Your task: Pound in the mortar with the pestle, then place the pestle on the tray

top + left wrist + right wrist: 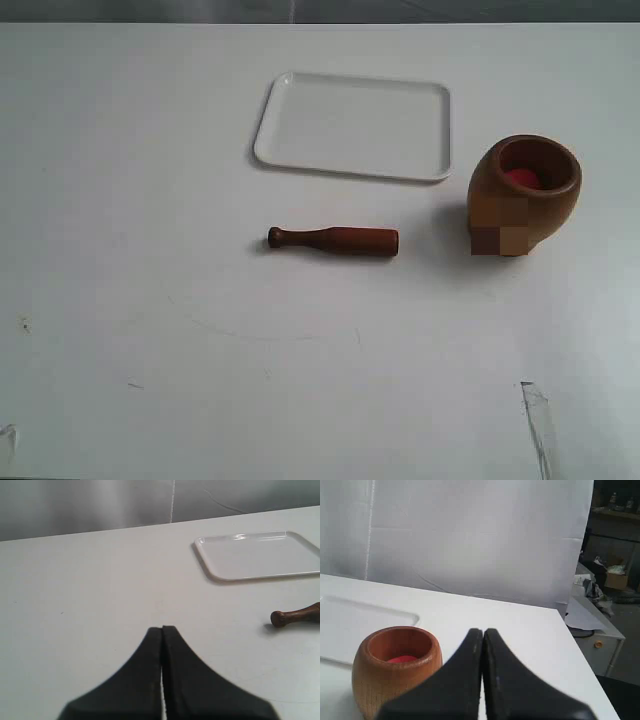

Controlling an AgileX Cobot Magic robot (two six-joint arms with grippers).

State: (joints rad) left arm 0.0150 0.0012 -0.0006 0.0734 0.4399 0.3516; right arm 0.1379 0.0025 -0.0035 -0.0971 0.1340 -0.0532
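Observation:
The brown wooden mortar (523, 193) stands upright at the right of the white table, with something red inside; it also shows in the right wrist view (395, 670). The reddish-brown pestle (333, 240) lies flat on the table, knob end to the left, in front of the white tray (353, 126). In the left wrist view the pestle's knob end (296, 616) and the tray (260, 555) appear. My left gripper (162, 628) is shut and holds nothing, well apart from the pestle. My right gripper (483, 630) is shut and holds nothing, beside the mortar. Neither arm shows in the exterior view.
The white tabletop (150, 200) spreads wide to the left and front. A strip of tape (538, 420) lies near the front right. Beyond the table's far right edge stand cluttered furniture and boxes (612, 575). A white backdrop (470, 535) hangs behind.

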